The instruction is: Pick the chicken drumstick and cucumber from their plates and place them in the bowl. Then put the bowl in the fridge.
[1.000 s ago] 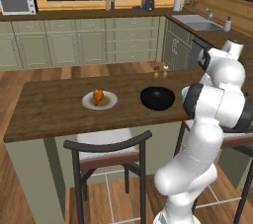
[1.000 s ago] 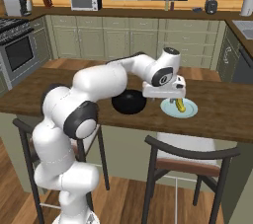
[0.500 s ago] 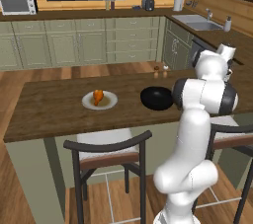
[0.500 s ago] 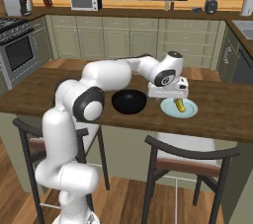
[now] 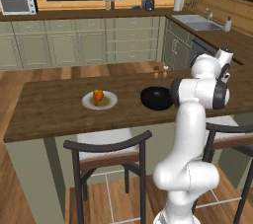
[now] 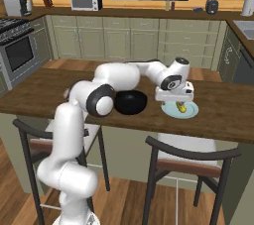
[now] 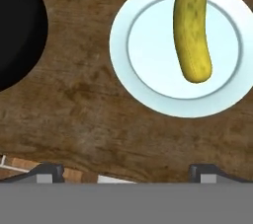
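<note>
My two-finger gripper (image 7: 126,171) hangs above the dark wooden island counter (image 7: 89,114) with its jaws spread fully wide and nothing between them. The short yellow-green cucumber (image 7: 191,30) lies on its pale round plate (image 7: 148,85), ahead of the fingertips and off to one side of the gripper's midline, not under it. The deep glossy black bowl (image 7: 17,30) sits just beside that plate, apart from it. The orange-brown chicken drumstick (image 5: 98,96) is on the cream-white plate (image 5: 109,102) on the bowl's far side. Step in hand, as I judge it: cucumber pick. To do it well: centre over the cucumber's middle, turn the fingers across its narrow width, descend without scraping the plate, then close gently, since the curved skin may roll.
</note>
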Robot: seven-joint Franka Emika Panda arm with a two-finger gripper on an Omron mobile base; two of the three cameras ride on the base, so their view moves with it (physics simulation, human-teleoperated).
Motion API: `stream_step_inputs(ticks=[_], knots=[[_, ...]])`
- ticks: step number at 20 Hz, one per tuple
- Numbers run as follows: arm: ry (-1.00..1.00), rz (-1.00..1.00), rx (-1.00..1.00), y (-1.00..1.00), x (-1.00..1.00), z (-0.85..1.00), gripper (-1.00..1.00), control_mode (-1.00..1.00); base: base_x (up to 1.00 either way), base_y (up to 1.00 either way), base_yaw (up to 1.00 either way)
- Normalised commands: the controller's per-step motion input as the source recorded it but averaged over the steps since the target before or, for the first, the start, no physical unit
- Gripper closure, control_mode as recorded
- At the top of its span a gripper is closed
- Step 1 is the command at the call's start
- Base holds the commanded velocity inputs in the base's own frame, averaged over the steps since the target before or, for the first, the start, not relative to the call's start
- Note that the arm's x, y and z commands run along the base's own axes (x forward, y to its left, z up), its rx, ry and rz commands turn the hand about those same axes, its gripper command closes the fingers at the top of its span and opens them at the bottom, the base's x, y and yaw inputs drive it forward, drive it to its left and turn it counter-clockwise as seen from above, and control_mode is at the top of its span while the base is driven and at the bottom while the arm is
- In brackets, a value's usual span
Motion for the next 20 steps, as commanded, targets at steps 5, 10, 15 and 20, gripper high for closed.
stream_step_inputs(ticks=[5, 10, 15, 20], knots=[[0.0, 0.0, 0.0, -0.18, 0.41, -0.29, -1.0, -1.0, 0.0, 0.0, 0.0], [0.0, 0.0, 0.0, -0.03, 0.44, -0.34, -1.0, -1.0, 0.0, 0.0, 0.0], [0.0, 0.0, 0.0, -0.29, 0.36, -0.17, -1.0, -1.0, 0.0, 0.0, 0.0], [0.0, 0.0, 0.0, -0.1, 0.34, -0.26, -1.0, -1.0, 0.0, 0.0, 0.0]])
